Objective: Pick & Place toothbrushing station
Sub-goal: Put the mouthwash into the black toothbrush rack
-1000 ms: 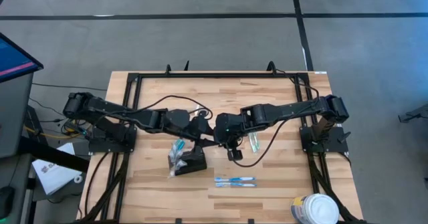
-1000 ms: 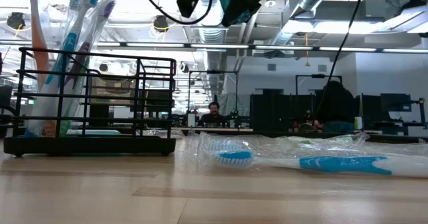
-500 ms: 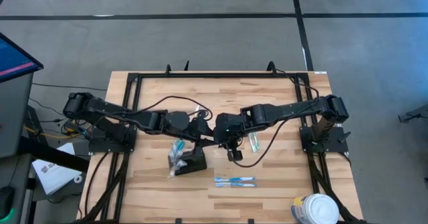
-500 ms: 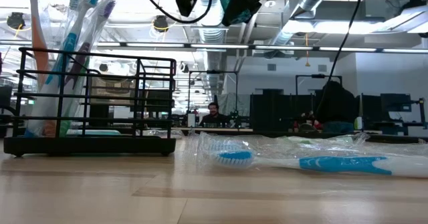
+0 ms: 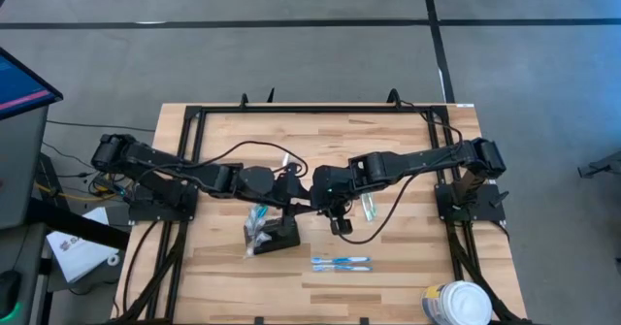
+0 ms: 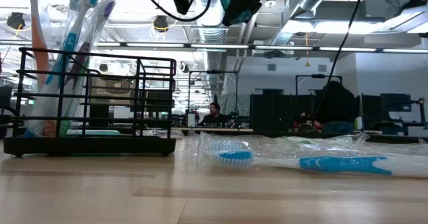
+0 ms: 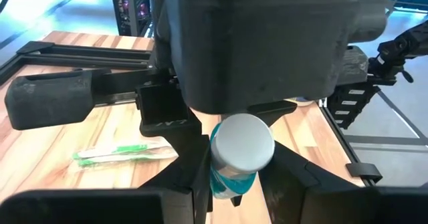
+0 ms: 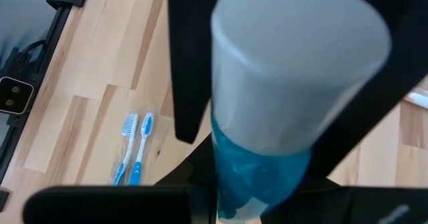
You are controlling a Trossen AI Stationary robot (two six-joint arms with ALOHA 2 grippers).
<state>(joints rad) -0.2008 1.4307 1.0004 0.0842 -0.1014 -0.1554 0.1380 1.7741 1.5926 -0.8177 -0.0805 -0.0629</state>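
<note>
Reaching in from the table's left side, the left arm ends in the left gripper (image 5: 297, 185), raised off the table (image 5: 408, 267) near its middle. Its fingers (image 7: 200, 177) are closed against the sides of a teal tube (image 7: 241, 150) with a white cap, which stands out between them. Just below this gripper and slightly toward the front edge, the toothbrushing station (image 5: 281, 234) sits upright on the wood, apart from both grippers. In the low view it shows as a black wire-sided rack (image 6: 93, 97), and several wrapped toothbrushes (image 6: 73, 23) stand in its left end, leaning a little. The right gripper (image 5: 316, 189) faces the left one nose to nose at the same height. It too is clamped on the tube, its dark fingers (image 8: 187, 63) pressed to either side just under the cap, so both grippers grip the one tube in the air. Below the right gripper and nearer the front edge, a clear packet with two blue toothbrushes (image 5: 341, 262) lies flat, just to the right of the station. Just beside the right gripper on its outer side, a packet with a green toothbrush (image 5: 369, 206) lies on the table. Well away from the right gripper, at the front right corner, stands a white round tub (image 5: 456, 306).
</note>
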